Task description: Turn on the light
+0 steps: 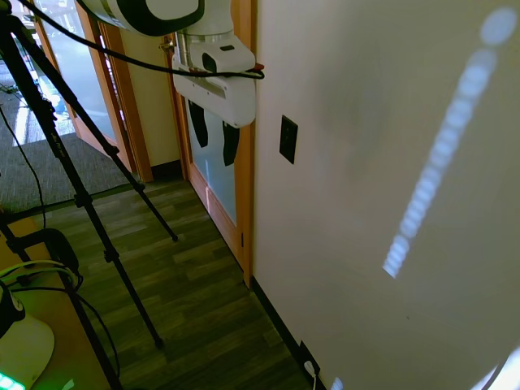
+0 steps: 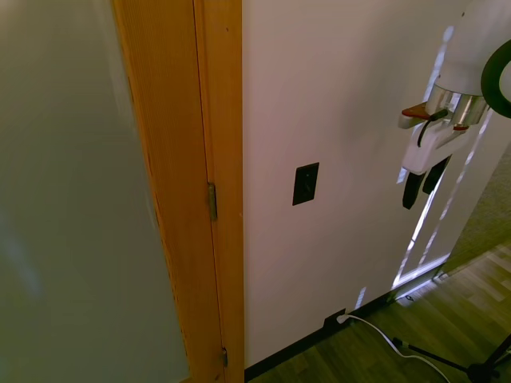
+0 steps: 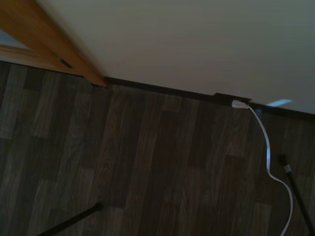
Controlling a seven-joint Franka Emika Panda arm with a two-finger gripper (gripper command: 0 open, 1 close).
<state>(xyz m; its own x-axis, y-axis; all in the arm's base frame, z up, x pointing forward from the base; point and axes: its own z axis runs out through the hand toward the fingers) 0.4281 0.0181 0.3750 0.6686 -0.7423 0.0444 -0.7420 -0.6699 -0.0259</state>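
Hanging in the air beside the wall, the gripper points its fingers down with a wide gap between them, holding nothing. The black switch plate sits upright on the wall, near the wooden door frame and clear of the gripper, at about the height of the fingertips. Low on the wall, at the dark baseboard, a dark outlet carries a white plug above the wooden floor.
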